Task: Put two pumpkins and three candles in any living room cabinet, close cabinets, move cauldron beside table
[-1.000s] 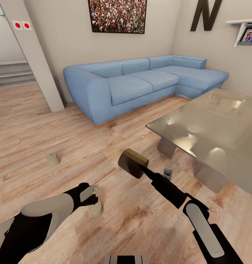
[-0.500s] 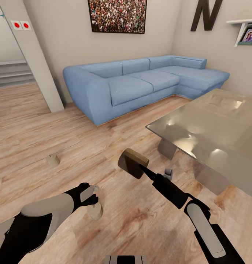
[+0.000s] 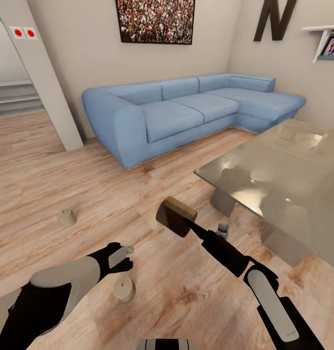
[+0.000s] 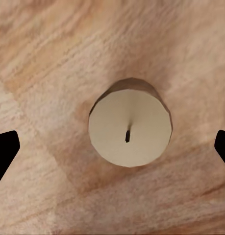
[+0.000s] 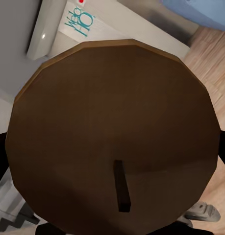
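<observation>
Candle (image 3: 124, 288) now stands free on floor just below L gripper (image 3: 122, 256), which has lifted w/ jaws wide, so regrasp needed; R gripper (image 3: 186, 224) clamps a 2nd candle (image 3: 176, 216) near table (image 3: 303, 194).

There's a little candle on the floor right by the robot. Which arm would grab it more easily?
Probably the left. The left gripper hangs open just above the near candle, and its wrist camera looks straight down on that candle between the fingers. The right gripper is already shut on another candle.
</observation>
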Available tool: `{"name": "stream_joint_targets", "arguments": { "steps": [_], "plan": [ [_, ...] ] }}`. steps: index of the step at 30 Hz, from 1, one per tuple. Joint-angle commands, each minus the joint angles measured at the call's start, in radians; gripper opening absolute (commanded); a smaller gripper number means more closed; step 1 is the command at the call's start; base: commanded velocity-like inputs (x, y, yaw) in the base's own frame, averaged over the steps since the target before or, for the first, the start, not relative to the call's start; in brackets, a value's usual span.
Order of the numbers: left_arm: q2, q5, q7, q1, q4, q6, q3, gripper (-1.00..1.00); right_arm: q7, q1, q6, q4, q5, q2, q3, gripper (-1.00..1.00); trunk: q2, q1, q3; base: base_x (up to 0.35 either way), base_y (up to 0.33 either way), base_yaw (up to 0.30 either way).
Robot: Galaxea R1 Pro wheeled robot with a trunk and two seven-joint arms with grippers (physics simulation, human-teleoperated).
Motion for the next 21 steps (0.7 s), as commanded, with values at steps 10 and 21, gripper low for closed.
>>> {"name": "stream_joint_targets", "arguments": {
  "steps": [10, 21],
  "plan": [
    [-0.009, 0.007, 0.005, -0.001, -0.002, 0.001, -0.006, 1.00, 0.000, -0.001, 0.005, 0.000, -0.009, -0.001, 0.000, -1.00, 0.000, 0.000, -0.001, 0.123, 0.000, 0.000],
    [-0.010, 0.006, 0.005, -0.001, -0.002, 0.000, -0.005, 1.00, -0.004, -0.001, 0.004, 0.000, -0.009, 0.001, 0.001, -1.00, -0.001, 0.001, -0.009, 0.015, 0.000, 0.000]
  ]
}}
